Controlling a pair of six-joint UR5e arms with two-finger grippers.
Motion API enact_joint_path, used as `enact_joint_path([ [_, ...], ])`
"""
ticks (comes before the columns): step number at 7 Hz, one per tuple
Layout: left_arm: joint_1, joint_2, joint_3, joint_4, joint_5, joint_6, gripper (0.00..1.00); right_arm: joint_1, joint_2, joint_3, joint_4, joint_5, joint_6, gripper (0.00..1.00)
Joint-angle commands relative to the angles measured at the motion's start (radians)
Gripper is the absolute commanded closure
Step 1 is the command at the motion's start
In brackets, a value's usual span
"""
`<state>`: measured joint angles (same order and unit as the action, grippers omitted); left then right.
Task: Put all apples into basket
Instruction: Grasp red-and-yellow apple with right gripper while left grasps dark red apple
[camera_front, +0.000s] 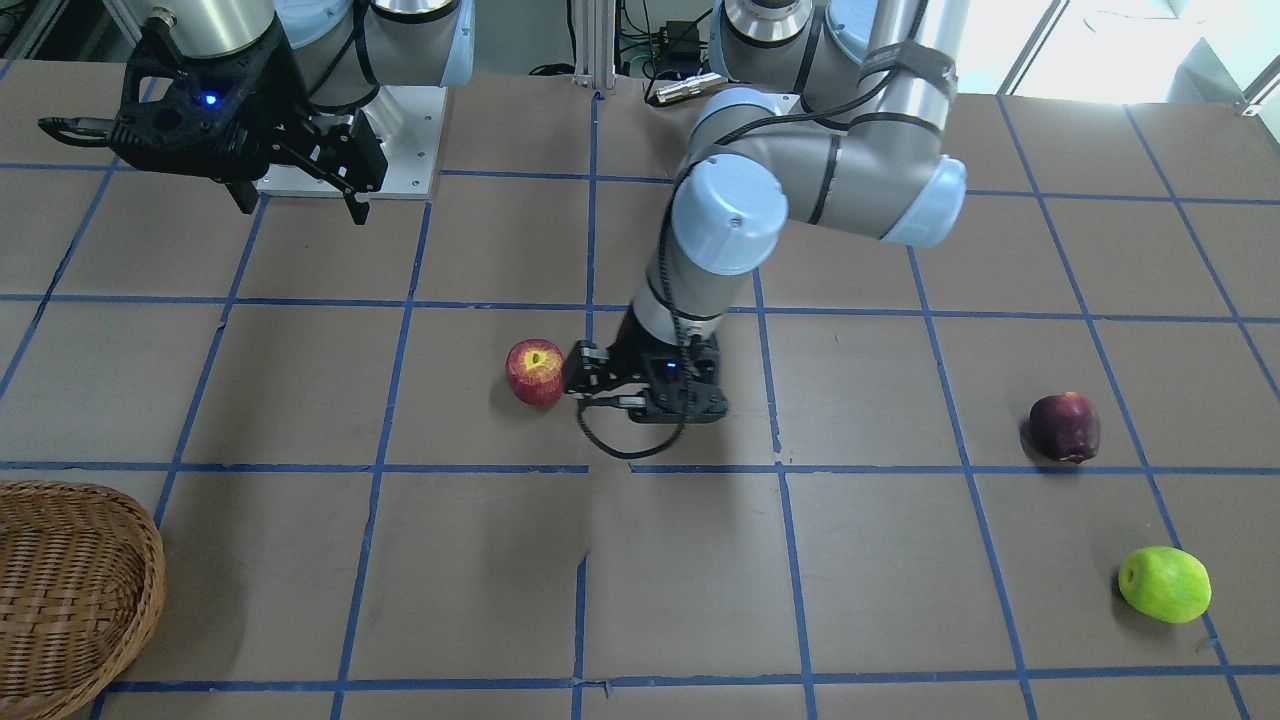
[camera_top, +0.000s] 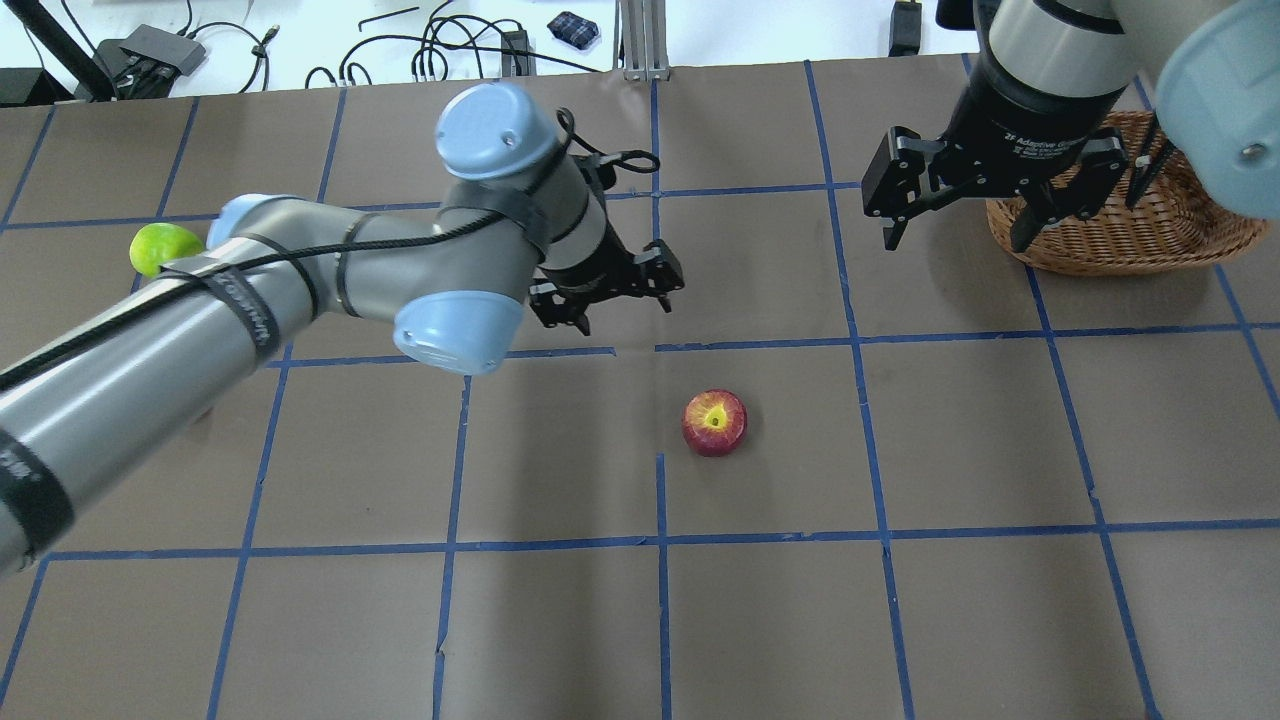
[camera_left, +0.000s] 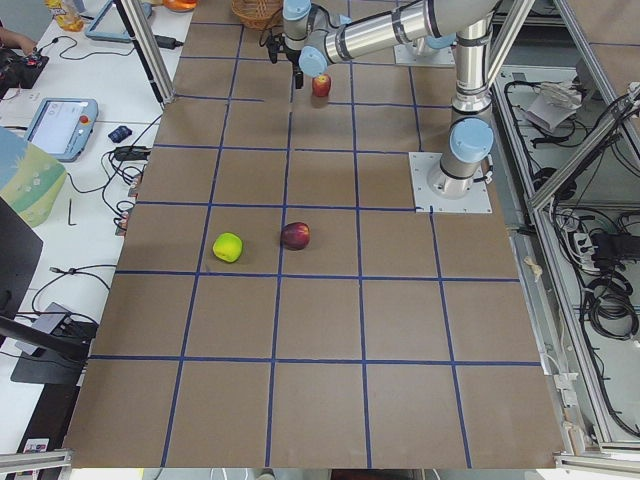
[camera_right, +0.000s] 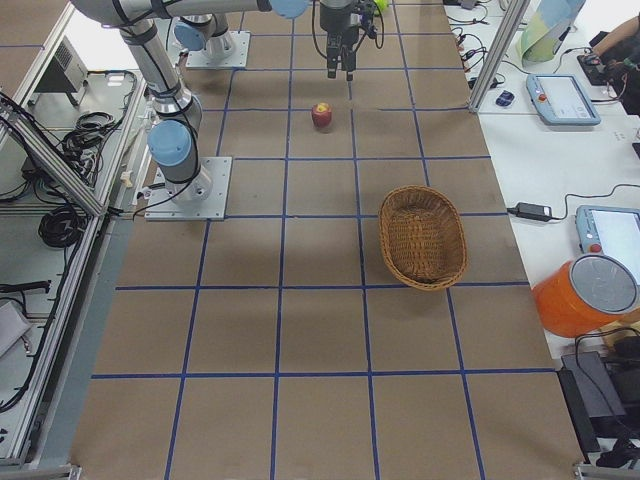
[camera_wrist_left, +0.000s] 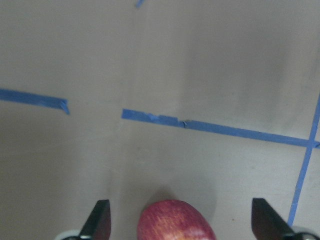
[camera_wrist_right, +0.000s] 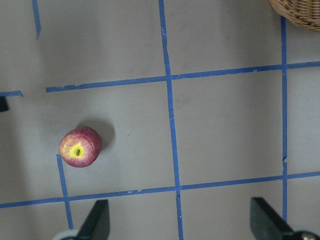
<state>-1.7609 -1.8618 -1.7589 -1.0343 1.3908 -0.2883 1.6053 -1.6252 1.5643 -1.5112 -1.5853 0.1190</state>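
Observation:
The red apple (camera_front: 535, 372) with a yellow stem dimple lies near the table's middle; it also shows in the overhead view (camera_top: 714, 422). My left gripper (camera_front: 580, 380) is open and hovers just beside and above it. In the left wrist view the apple (camera_wrist_left: 176, 221) sits at the bottom edge between the spread fingers (camera_wrist_left: 100, 220). The maroon apple (camera_front: 1065, 427) and the green apple (camera_front: 1164, 584) lie far out on my left side. My right gripper (camera_top: 955, 238) is open and empty, held high next to the wicker basket (camera_top: 1130, 235).
The brown table carries a blue tape grid (camera_top: 660, 345). Cables and small devices (camera_top: 450, 50) lie beyond its far edge. A side bench holds teach pendants (camera_right: 562, 98) and an orange container (camera_right: 590, 296). The left arm's elbow (camera_top: 470, 330) hangs over the table's left half.

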Motion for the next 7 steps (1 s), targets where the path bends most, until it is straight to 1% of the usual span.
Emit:
enact_joint_path([
  [1, 0.262, 0.084, 0.01, -0.214, 0.197, 0.327, 0.0, 0.024, 0.045, 0.0, -0.003, 0.014, 0.043, 0.0],
  [2, 0.378, 0.114, 0.009, -0.245, 0.318, 0.469, 0.0, 0.094, 0.091, 0.009, -0.041, 0.049, 0.091, 0.0],
  [3, 0.5, 0.124, 0.01, -0.245, 0.333, 0.656, 0.0, 0.187, 0.125, 0.055, -0.143, 0.038, 0.15, 0.0],
  [4, 0.641, 0.099, 0.0, -0.247, 0.323, 0.793, 0.0, 0.214, 0.154, 0.148, -0.287, 0.042, 0.16, 0.0],
  [5, 0.752, 0.06, -0.007, -0.233, 0.295, 0.955, 0.01, 0.231, 0.175, 0.286, -0.501, 0.048, 0.301, 0.0],
  [6, 0.8, 0.021, -0.005, -0.231, 0.272, 0.971, 0.01, 0.267, 0.197, 0.416, -0.703, 0.038, 0.323, 0.0],
  [7, 0.804, -0.029, 0.002, -0.172, 0.243, 0.96, 0.01, 0.29, 0.202, 0.478, -0.763, 0.047, 0.336, 0.0],
])
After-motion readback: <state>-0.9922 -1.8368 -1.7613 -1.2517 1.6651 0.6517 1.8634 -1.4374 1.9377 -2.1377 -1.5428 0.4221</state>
